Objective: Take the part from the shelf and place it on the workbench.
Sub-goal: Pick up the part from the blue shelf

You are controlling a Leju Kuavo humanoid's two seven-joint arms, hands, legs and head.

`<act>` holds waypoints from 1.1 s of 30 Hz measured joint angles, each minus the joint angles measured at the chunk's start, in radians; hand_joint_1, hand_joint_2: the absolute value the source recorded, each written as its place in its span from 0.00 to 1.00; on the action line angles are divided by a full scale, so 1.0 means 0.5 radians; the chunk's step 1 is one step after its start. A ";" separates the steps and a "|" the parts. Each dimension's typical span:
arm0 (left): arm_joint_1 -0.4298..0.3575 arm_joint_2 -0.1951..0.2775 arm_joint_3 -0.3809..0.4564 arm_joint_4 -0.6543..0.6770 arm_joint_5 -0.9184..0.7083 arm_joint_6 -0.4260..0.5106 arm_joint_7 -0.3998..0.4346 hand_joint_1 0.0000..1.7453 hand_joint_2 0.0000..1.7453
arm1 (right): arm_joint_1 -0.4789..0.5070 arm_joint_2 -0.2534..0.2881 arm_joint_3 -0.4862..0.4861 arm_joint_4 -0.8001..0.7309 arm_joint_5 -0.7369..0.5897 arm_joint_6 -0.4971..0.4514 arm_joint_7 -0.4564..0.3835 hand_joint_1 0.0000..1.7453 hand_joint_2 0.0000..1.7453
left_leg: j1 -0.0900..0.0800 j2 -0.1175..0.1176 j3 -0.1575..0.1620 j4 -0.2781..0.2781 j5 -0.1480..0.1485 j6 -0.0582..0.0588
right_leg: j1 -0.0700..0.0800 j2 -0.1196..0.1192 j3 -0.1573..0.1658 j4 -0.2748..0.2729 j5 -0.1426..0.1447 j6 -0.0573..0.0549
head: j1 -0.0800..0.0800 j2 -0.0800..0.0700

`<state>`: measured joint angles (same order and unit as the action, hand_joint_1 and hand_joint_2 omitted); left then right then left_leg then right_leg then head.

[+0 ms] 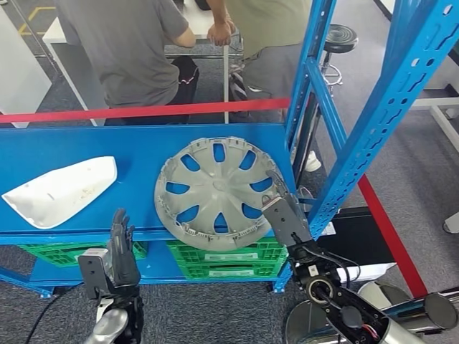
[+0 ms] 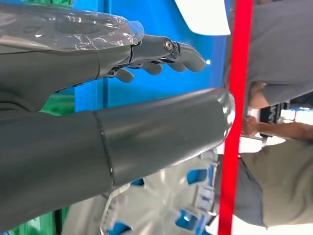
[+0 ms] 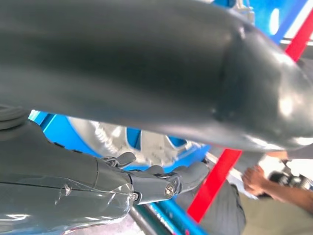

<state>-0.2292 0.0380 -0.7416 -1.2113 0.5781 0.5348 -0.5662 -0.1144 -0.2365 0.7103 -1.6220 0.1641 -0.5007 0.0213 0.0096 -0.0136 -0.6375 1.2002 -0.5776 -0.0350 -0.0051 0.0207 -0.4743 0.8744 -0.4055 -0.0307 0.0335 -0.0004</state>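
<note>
Nearest the robot, at seven o'clock in the head view, the left hand (image 1: pixel 122 247) hangs in front of the shelf edge with its fingers together and slightly curled, holding nothing. At five o'clock the right hand (image 1: pixel 284 215) reaches to the near right rim of the hubcap (image 1: pixel 216 193); its fingers do not grip the rim. The grey hubcap lies flat at the shelf's right end. A white panel (image 1: pixel 59 192) lies at nine o'clock. Green crates (image 1: pixel 227 256) sit below. Beyond red tape (image 1: pixel 140 112), two people (image 1: pixel 130 50) are at a table.
</note>
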 joint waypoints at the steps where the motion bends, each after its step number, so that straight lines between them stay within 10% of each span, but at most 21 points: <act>1: 0.007 0.004 0.000 -0.004 -0.002 0.008 0.004 0.00 0.00 | 0.000 0.000 0.003 0.000 0.011 0.015 0.021 0.00 0.00 | 0.020 0.005 -0.026 -0.041 0.012 -0.025 | -0.020 0.001 0.015 0.005 -0.021 0.019 | -0.007 0.000; 5: 0.020 0.018 0.000 -0.014 -0.009 0.019 0.024 0.00 0.00 | -0.003 -0.002 0.010 -0.001 0.047 0.046 0.078 0.00 0.00 | 0.092 0.043 0.032 -0.477 0.362 -0.100 | -0.070 0.003 0.048 0.087 -0.137 0.112 | -0.055 0.000; 9: 0.036 0.020 0.000 -0.028 -0.014 0.019 0.032 0.00 0.00 | -0.009 -0.010 0.018 -0.015 0.117 0.082 0.139 0.00 1.00 | 0.087 0.049 0.001 -0.441 0.387 -0.004 | -0.074 -0.006 0.034 0.143 -0.231 0.170 | -0.038 0.000; 15: 0.013 0.015 0.000 -0.037 -0.018 0.007 0.031 0.00 0.00 | -0.036 -0.046 0.043 -0.052 0.279 0.166 0.273 0.00 1.00 | 0.050 0.037 0.060 -0.444 0.331 0.064 | -0.049 -0.027 -0.315 0.764 -0.440 0.158 | 0.066 0.000; 20: 0.006 0.010 0.000 -0.041 -0.018 0.004 0.032 0.00 0.00 | -0.043 -0.062 0.062 -0.082 0.290 0.178 0.289 0.00 1.00 | 0.019 0.022 0.142 -0.450 0.278 0.064 | 0.003 -0.028 -0.220 0.318 -0.076 0.076 | 0.089 0.000; 25: 0.004 0.012 0.000 -0.043 -0.020 0.000 0.034 0.00 0.00 | -0.052 -0.072 0.070 -0.119 0.356 0.286 0.400 0.00 1.00 | -0.001 0.025 0.147 -0.458 0.267 0.102 | -0.002 -0.023 -0.180 0.191 -0.058 0.124 | 0.063 0.000; 33: 0.005 0.024 0.000 -0.059 -0.026 0.023 0.059 0.00 0.00 | -0.091 -0.105 0.116 -0.195 0.659 0.546 0.695 0.00 1.00 | -0.003 0.027 0.170 -0.504 0.284 0.083 | -0.002 -0.021 -0.180 0.190 -0.065 0.108 | -0.002 0.000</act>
<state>-0.2269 0.0498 -0.7416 -1.2409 0.5652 0.5462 -0.5365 -0.1600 -0.2892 0.7682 -1.7193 0.4934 -0.2276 0.3690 0.0081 -0.0003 -0.5526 0.9480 -0.4358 0.0064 -0.0061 0.0104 -0.5643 0.9695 -0.4378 0.0234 0.0327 -0.0004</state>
